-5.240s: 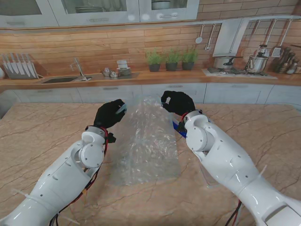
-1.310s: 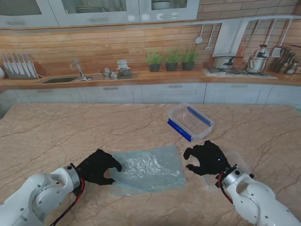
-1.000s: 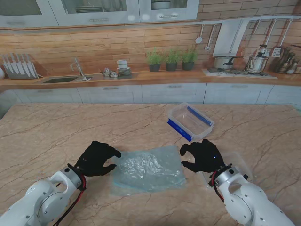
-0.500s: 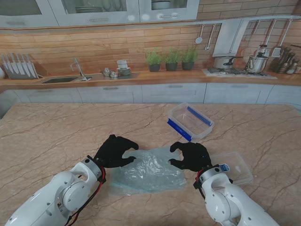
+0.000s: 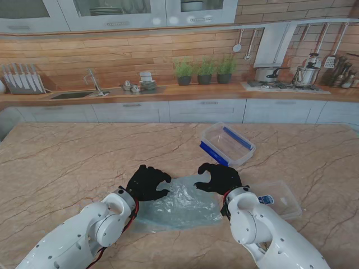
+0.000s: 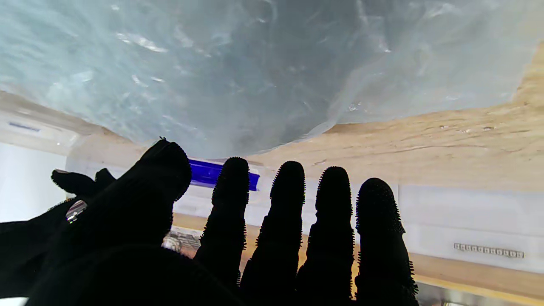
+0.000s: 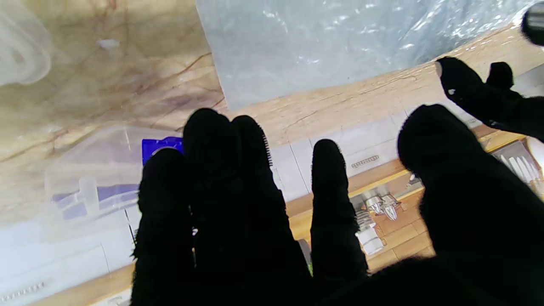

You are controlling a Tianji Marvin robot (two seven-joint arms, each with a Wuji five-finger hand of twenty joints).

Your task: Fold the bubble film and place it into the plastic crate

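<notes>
Translucent bubble film (image 5: 178, 203) lies between left hand (image 5: 147, 181) and right hand (image 5: 220, 177), both empty, fingers spread; pinching its far corners evenly should keep the fold straight.

Both white arms rise from the bottom corners toward the lower centre of the frame. The left hand (image 5: 147, 182) and right hand (image 5: 219, 177) face each other, black-gloved fingers spread, holding nothing.

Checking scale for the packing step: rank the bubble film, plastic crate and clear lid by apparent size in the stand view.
1. bubble film, clearly largest.
2. plastic crate and clear lid: look alike; the lid is nearer and partly hidden by the right arm, so unranked.
</notes>
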